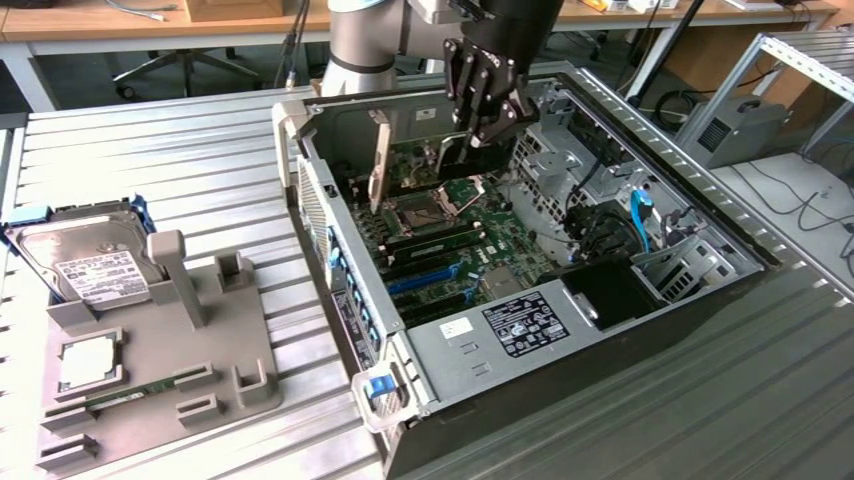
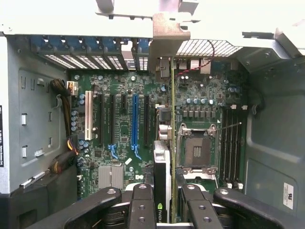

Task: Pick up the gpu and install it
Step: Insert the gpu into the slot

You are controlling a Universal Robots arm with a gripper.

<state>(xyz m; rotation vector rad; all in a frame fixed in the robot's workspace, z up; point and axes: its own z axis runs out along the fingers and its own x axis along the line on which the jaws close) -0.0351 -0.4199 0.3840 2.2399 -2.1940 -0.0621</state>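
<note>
gpu: thin card with a black face and a green logo, held on edge inside the open computer case, over the motherboard. Position relative to the fingers: the card passes straight through the gap between the two dark fingers, one on each flat side, both pressed against it (a narrow grip, closed on the card's thickness). Grip point: toward the end away from the metal bracket. The bracket end lies up against the case's rear wall, by the perforated slot covers. Neighbours, wrist view: blue expansion slot and white slot on one side of the card, CPU socket just beside it on the other. Exterior view: the card stands upright under the arm, near the middle of the case. Not determinable: whether the card's lower edge touches a slot or stands clear of it, and which slot lies underneath (the card itself covers it). Cut off: the card's gripped end and the finger bases at the wrist picture's border, and the arm at the exterior view's upper edge. Also present, well apart on the ribbed desk: grey holder with a hard drive, toward the exterior view's left.
</note>
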